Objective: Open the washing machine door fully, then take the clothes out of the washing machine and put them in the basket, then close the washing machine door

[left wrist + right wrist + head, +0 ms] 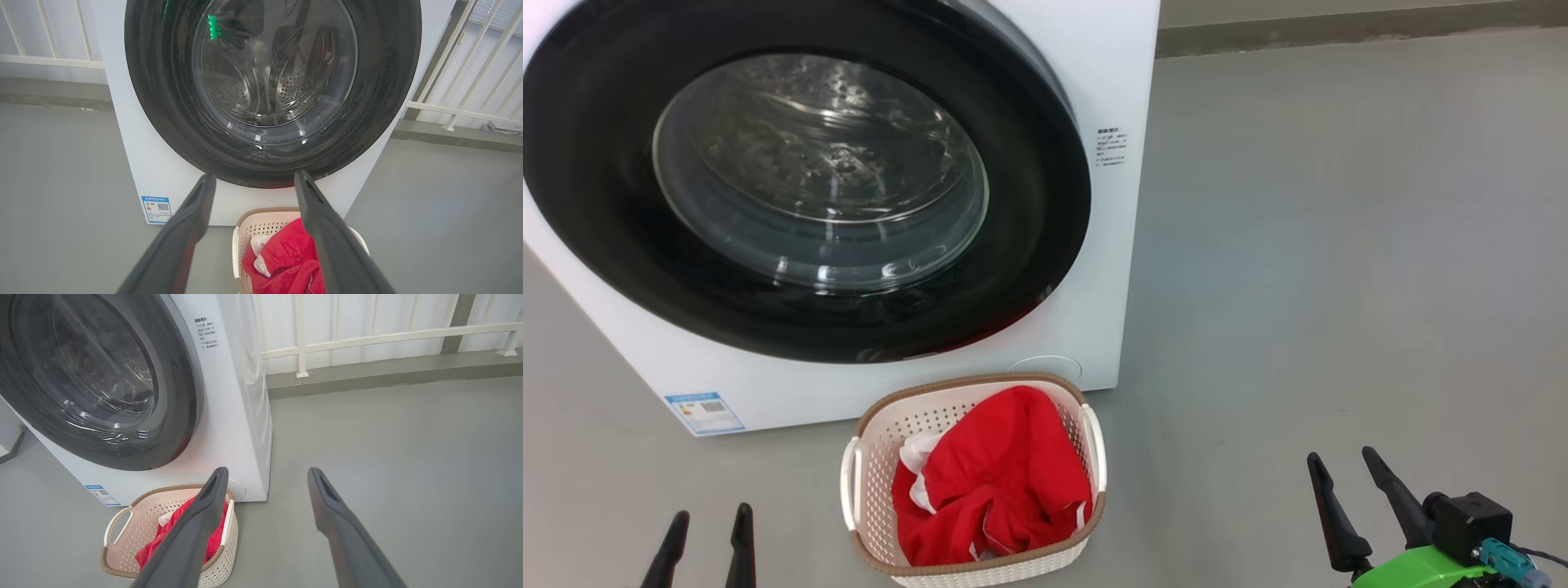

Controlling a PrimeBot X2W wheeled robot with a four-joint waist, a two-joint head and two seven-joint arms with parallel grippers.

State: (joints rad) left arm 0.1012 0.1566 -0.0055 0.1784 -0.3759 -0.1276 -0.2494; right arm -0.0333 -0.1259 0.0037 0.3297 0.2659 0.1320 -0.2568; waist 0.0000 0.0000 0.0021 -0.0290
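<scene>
The door sits shut against the white washer, and the steel drum shows through its glass. The red clothes lie heaped in the basket, which stands on the grey floor just in front of the washer's lower right corner. The left tool and right tool hang low on either side of the basket, clear of it, each with fingers spread apart and nothing between them.

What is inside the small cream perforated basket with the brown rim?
Bright red clothes with white trim lie heaped in the cream perforated basket. Its bottom, and anything under the clothes, is covered and cannot be seen.
</scene>
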